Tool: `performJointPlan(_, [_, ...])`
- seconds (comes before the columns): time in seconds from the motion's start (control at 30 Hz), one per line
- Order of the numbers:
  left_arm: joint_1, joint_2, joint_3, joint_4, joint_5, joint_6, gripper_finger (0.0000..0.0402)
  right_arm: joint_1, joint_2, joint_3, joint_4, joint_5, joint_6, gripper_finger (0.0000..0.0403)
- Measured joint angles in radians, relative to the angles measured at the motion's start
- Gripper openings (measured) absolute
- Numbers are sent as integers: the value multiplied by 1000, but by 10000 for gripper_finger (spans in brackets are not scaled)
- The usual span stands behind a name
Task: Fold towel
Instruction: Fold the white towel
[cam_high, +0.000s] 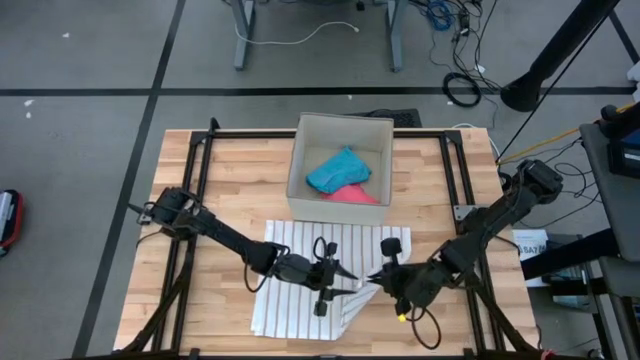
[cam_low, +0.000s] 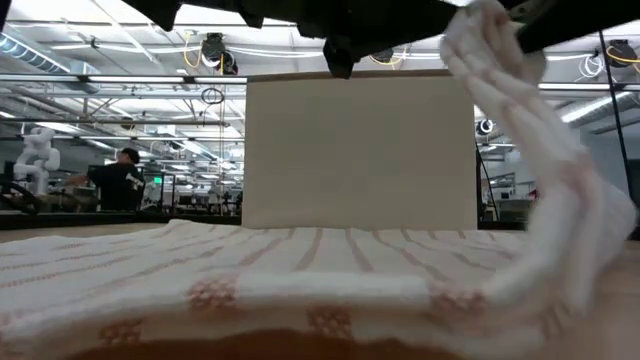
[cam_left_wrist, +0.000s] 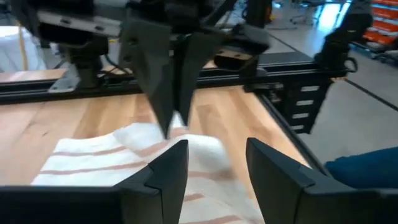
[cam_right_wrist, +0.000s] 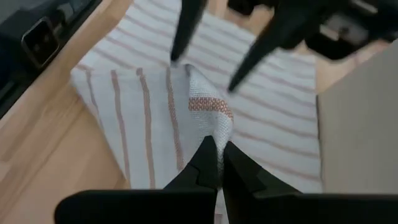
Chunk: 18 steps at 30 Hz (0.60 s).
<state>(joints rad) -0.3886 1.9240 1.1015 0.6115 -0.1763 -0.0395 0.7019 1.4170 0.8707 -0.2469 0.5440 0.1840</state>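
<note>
Mid-fold: my right gripper (cam_right_wrist: 216, 163) clenched on striped towel (cam_high: 300, 262) corner, lifted; left gripper (cam_left_wrist: 214, 165) released. Next: carry corner left.

Right gripper (cam_right_wrist: 216, 163) pinched tight on a raised fold of the striped towel (cam_right_wrist: 149, 106) at lower centre. Left gripper (cam_right_wrist: 208, 68) hangs spread at upper centre, over the cloth. Cardboard box (cam_right_wrist: 360, 118) wall fills the right edge.
</note>
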Motion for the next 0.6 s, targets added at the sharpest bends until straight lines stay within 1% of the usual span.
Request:
performJointPlan(0.13, [7, 0, 0, 0, -8, -1, 170, -33, 0, 1, 49, -21, -47, 0])
performJointPlan(0.2, [8, 0, 0, -16, -45, -1, 170, -49, 0, 1, 67, -39, -59, 0])
performJointPlan(0.3, [11, 0, 0, -84, -106, -4, 170, -62, 0, 1, 91, -52, -73, 0])
performJointPlan(0.43, [18, 0, 0, -122, -112, -21, 170, -69, 0, 1, 115, -52, -96, 0])
performJointPlan(0.6, [20, 0, 0, -81, -99, -20, 170, -87, -1, 1, 116, -73, -99, 0])
